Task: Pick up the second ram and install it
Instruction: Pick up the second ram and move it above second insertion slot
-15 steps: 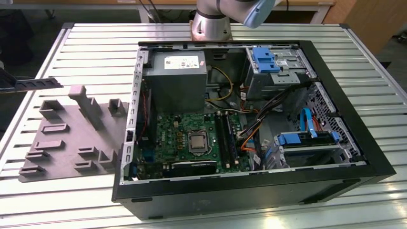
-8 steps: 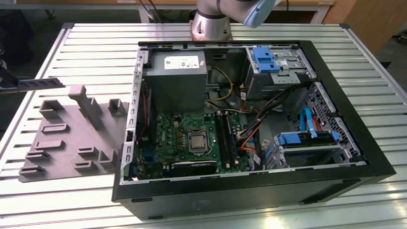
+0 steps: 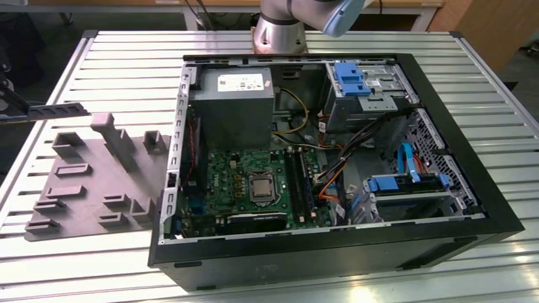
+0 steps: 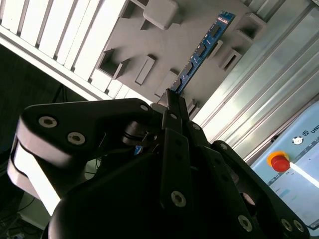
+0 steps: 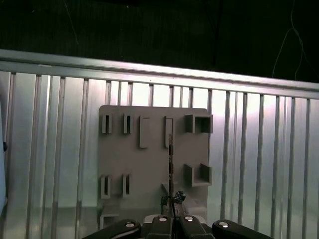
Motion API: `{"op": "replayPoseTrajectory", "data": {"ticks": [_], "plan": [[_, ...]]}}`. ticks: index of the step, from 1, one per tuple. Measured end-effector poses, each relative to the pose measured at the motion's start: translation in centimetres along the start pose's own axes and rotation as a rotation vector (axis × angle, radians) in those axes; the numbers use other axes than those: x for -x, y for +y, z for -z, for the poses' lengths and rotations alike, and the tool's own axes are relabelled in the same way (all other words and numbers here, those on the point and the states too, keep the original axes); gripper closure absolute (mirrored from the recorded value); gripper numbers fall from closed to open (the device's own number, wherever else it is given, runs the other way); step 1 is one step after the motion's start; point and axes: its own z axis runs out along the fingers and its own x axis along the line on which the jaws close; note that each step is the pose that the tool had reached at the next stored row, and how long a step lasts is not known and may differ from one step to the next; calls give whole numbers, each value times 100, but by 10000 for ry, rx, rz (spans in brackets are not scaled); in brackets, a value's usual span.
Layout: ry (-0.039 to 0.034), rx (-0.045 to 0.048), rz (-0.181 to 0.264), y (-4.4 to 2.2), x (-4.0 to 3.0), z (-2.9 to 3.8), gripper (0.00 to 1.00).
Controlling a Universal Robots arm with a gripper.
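The step in hand appears to be carrying the second ram, a thin, flat, dark blue-green memory stick (image 4: 202, 50), away from the grey plastic tray with upright blocks (image 3: 84, 189). It goes toward the open black computer case (image 3: 471, 208) on the slatted metal table (image 3: 126, 57). To do this well, the clamp should be kept firm and steady, because the stick is caught by one end and most of its length juts out unsupported. A jolt or a brush against a tray block or the case rim could twist it in the grip. It should travel with its long edge kept true, so that it meets the long black slot rails (image 3: 296, 180) of the green motherboard (image 3: 227, 170) squarely rather than skewed. The black gripper (image 4: 169, 102) has its fingers drawn together and clamped on the near end of the stick. In the second wrist view the board runs straight out from between the fingertips, its dark chips showing along one face. In the first wrist view the gripper (image 5: 172, 206) holds the stick (image 5: 171, 159) edge-on, a thin dark line with the tray (image 5: 149, 169) behind it. In the exterior view the gripper (image 3: 10, 104) sits at the exterior view's left edge, and the stick (image 3: 59, 110) reaches out from it above the far end of the tray. It seems clear of the blocks and well apart from the case.
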Motion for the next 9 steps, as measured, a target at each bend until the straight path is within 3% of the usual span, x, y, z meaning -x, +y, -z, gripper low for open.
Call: {"op": "replayPoseTrajectory", "data": {"ticks": [9], "plan": [[0,0,0,-68,-2,1,89]]}}
